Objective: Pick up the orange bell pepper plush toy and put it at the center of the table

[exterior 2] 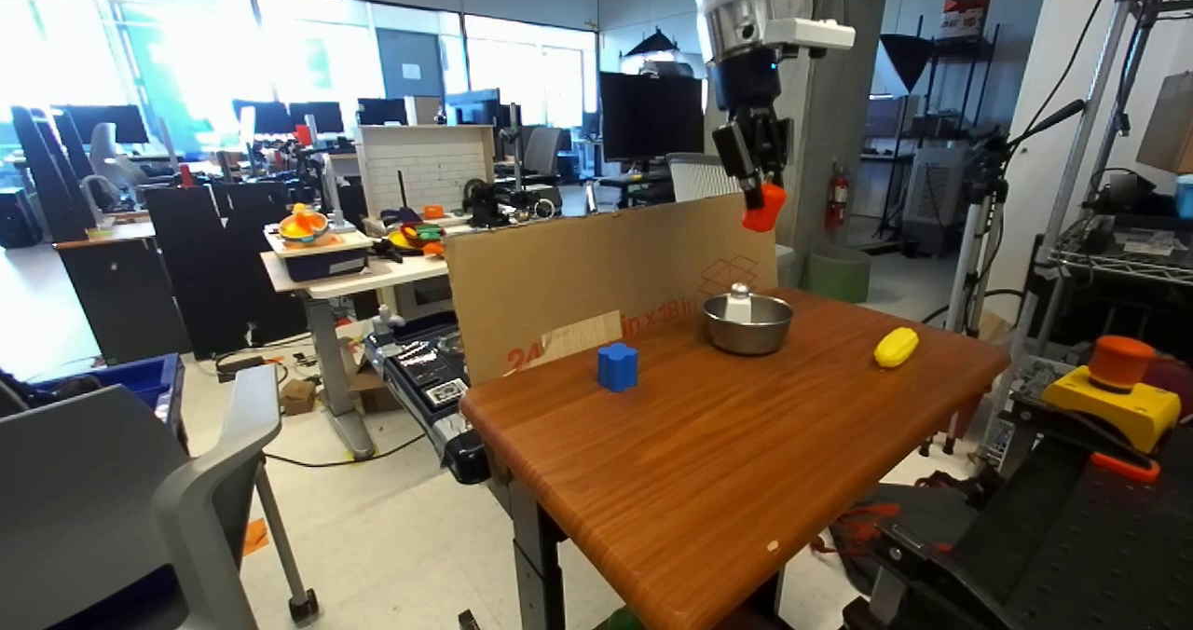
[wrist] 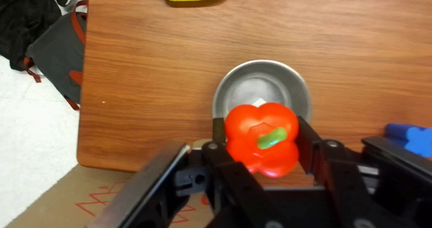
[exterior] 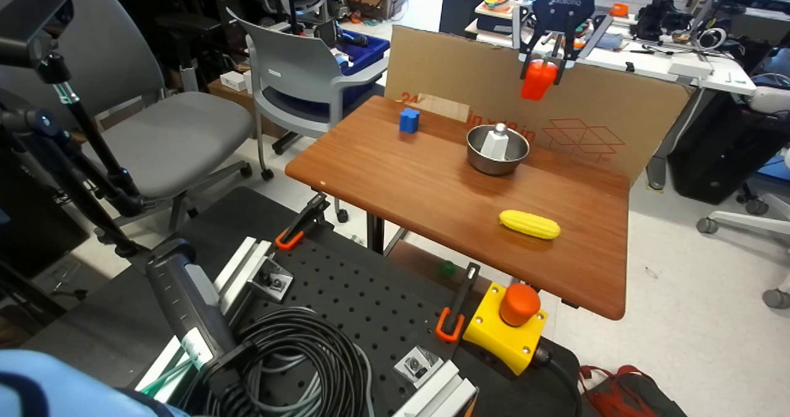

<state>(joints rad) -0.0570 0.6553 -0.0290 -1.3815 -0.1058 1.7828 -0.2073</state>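
Note:
The orange bell pepper plush toy (exterior: pixel 538 85) is orange-red, lobed and has a green stem on top. My gripper (exterior: pixel 542 73) is shut on it and holds it in the air, well above the far side of the reddish-brown table (exterior: pixel 395 179). An exterior view also shows the pepper (exterior 2: pixel 765 211) hanging from the fingers above the table top (exterior 2: pixel 727 453). In the wrist view the pepper (wrist: pixel 246 153) sits between both fingers and touches them. It covers the near part of the metal bowl (wrist: pixel 224 89) below.
The metal bowl (exterior: pixel 494 166) holds a white object (exterior: pixel 495 144) with a round tip. A yellow corn-like toy (exterior: pixel 529 224) lies toward one end of the table. A blue lobed object (exterior: pixel 409 121) stands near the opposite end. A cardboard panel (exterior: pixel 592 115) rises along the far edge.

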